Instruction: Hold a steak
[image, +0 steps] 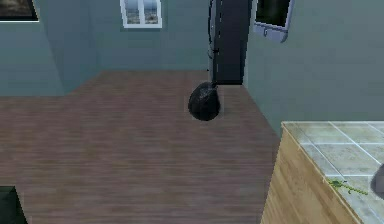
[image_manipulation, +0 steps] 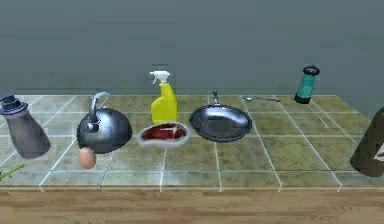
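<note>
Lying between kettle (image_manipulation: 105, 130) and pan (image_manipulation: 221, 123), steak (image_manipulation: 164, 133) well back from counter (image_manipulation: 240, 168) edge

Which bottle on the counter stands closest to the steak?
The yellow spray bottle with the white trigger, just behind the steak; the green bottle and the brown bottle stand far to the right.

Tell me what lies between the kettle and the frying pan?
The red steak, with a yellow spray bottle behind it, seen in the arm side view.
</note>
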